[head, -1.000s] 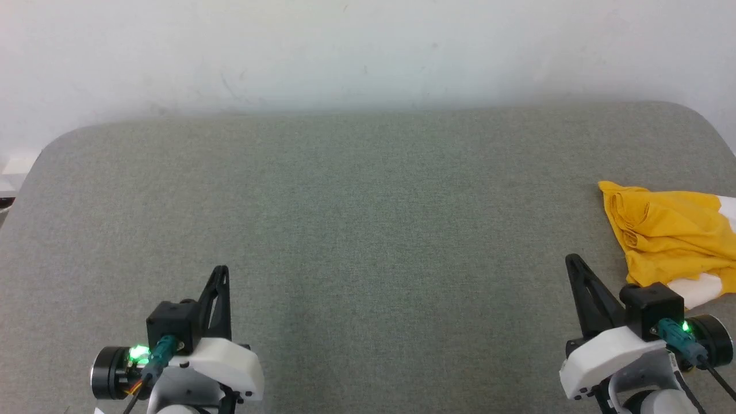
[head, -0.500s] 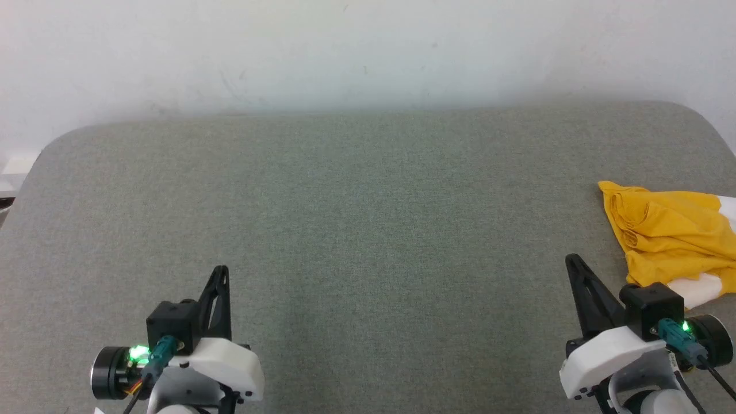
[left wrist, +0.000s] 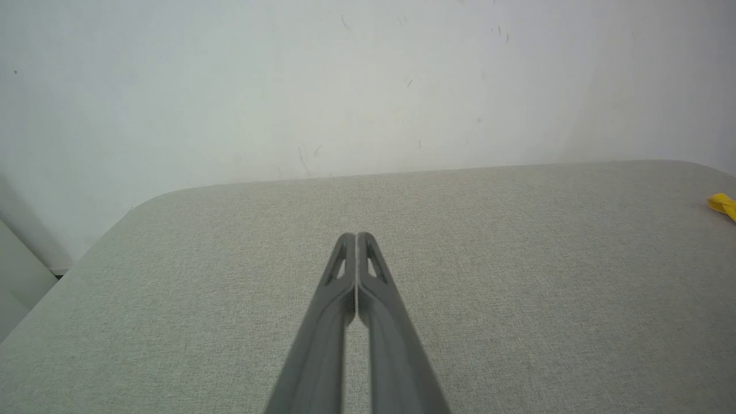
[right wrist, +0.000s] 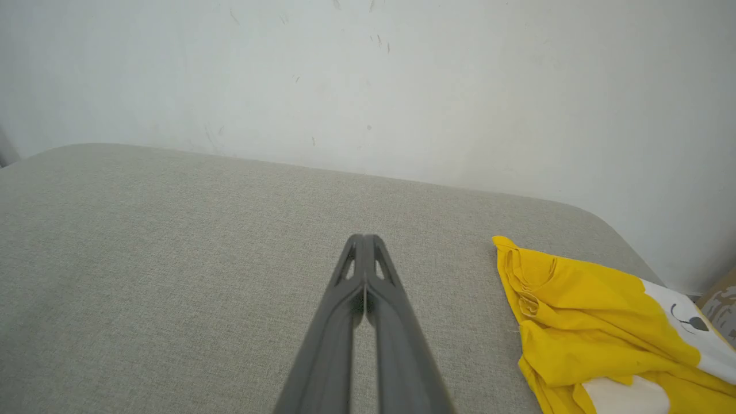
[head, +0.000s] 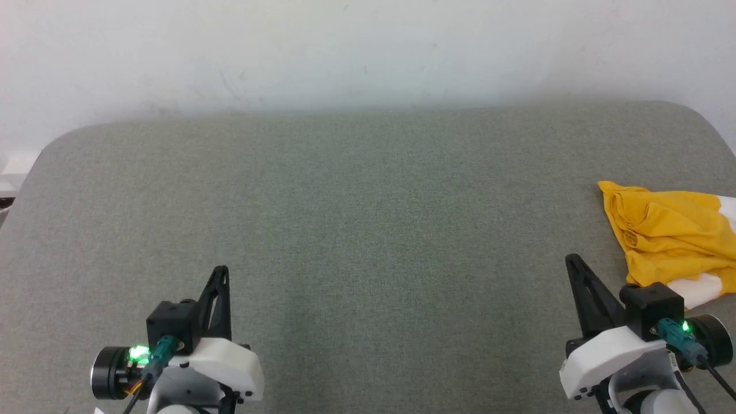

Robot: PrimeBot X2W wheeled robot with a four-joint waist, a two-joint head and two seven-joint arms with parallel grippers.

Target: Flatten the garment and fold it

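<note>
The garment [head: 670, 237] is a bright yellow T-shirt with white patches, lying crumpled at the right edge of the grey padded table [head: 356, 218]. In the right wrist view the garment [right wrist: 581, 322] shows a white patch with black print marks. A corner of the garment [left wrist: 723, 204] peeks in at the far right of the left wrist view. My right gripper [head: 571, 261] is shut and empty, just left of the garment, not touching it. My left gripper [head: 221, 271] is shut and empty at the lower left, far from the garment. The shut fingertips [right wrist: 363, 238] of each gripper [left wrist: 356, 237] press together.
A pale wall [head: 345, 52] runs along the table's far edge. The table has rounded corners and drops away at the left [head: 23, 167]. Bare grey padding stretches between the two grippers.
</note>
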